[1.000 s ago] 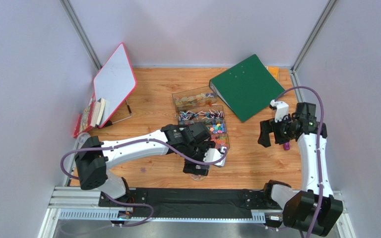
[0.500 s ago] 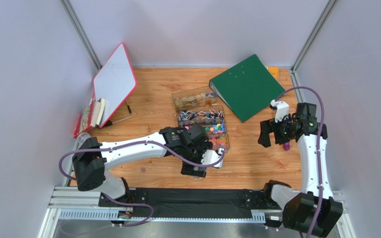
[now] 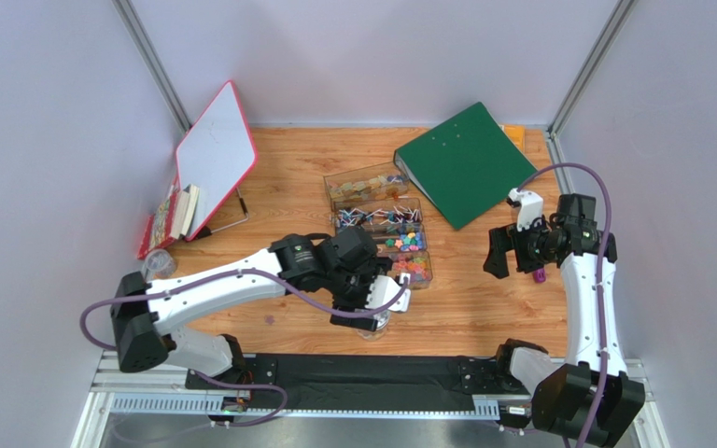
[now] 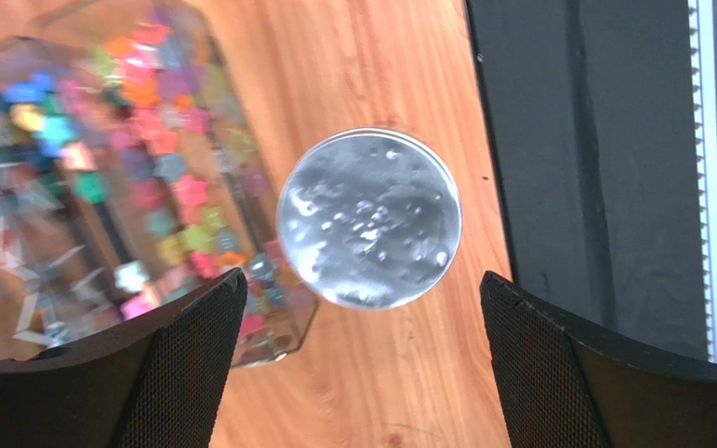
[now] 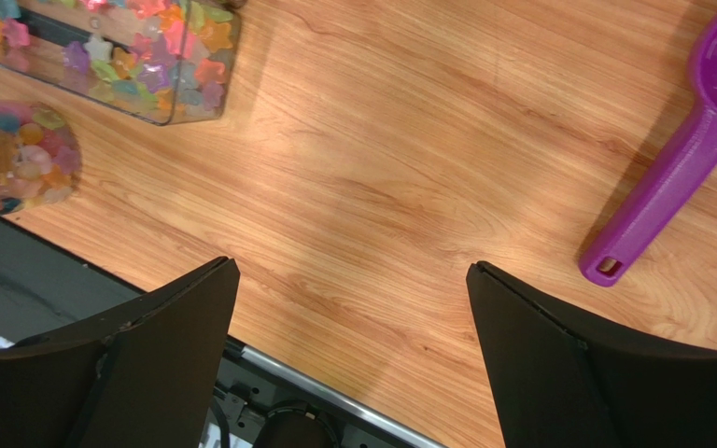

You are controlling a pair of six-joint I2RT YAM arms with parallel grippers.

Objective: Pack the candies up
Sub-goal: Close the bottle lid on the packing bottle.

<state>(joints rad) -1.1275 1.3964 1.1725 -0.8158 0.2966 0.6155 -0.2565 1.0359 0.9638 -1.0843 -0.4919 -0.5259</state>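
Left gripper (image 4: pixel 362 299) hangs right over a small round jar (image 4: pixel 369 219), jaws wide open, not touching it. Jar looks packed with candies (image 5: pixel 7 159), though that corner's blurry. More are in the clear box (image 4: pixel 288 317) just beside it. Right gripper (image 5: pixel 353 271) has its jaws open too, over bare surface (image 5: pixel 409 140), with the purple scoop (image 5: pixel 680 159) nearby.

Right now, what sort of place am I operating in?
Probably a lab test cell: plain grey walls box in a wooden table, the arms bolt to a metal rail at its edge, and the props look staged: a binder, a whiteboard, boxes of candies.
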